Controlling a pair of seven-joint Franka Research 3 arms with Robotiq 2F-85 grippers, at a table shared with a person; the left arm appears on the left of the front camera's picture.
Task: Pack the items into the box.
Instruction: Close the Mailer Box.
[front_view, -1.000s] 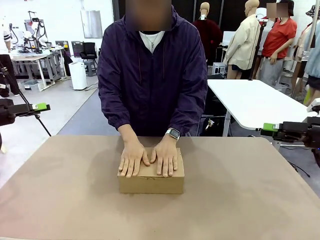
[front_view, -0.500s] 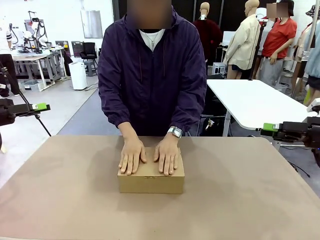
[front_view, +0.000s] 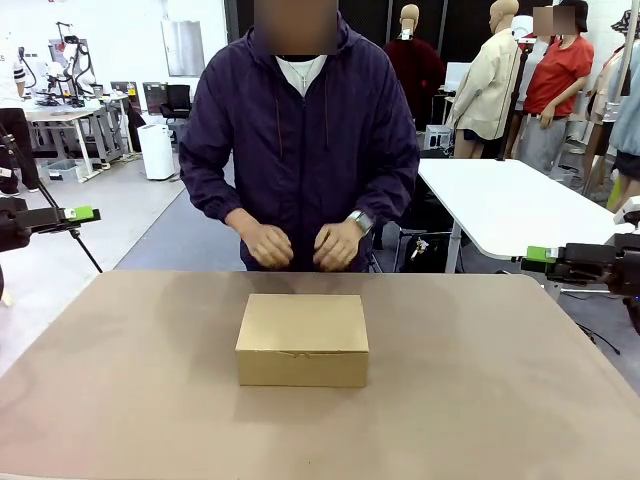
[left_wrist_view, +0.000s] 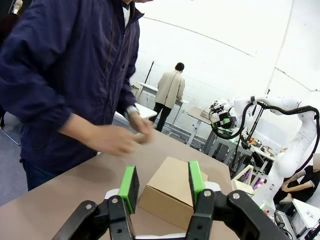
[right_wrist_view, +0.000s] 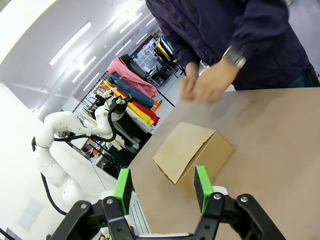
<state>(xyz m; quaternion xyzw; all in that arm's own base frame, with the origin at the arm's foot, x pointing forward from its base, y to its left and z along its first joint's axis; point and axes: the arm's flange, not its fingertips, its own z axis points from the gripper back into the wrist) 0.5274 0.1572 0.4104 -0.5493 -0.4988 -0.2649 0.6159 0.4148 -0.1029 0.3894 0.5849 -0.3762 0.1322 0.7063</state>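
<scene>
The box (front_view: 302, 338) sits shut in the middle of the table (front_view: 500, 400), its flap lid down flat and its long side facing the robot. Nothing lies on top of it and nothing touches it. In the left wrist view the box (left_wrist_view: 172, 192) shows beyond the fingertips, one corner turned toward the camera; in the right wrist view it (right_wrist_view: 192, 150) lies farther off on the tan surface, also corner-on.

Just behind the box, at the far edge of the table, a person in a dark purple jacket stands with both hands raised clear of the lid: the person's right hand (front_view: 267, 245) and left hand (front_view: 338, 246), loosely curled and close together, a watch (front_view: 361, 221) on the left wrist.

The left gripper (front_view: 80, 213) hangs well off to the left side, above the floor beyond the table edge; its jaws stand spread with nothing between them (left_wrist_view: 162, 182). The right gripper (front_view: 541, 254) hangs well off to the right, likewise apart from the box, jaws spread and empty (right_wrist_view: 162, 186).
</scene>
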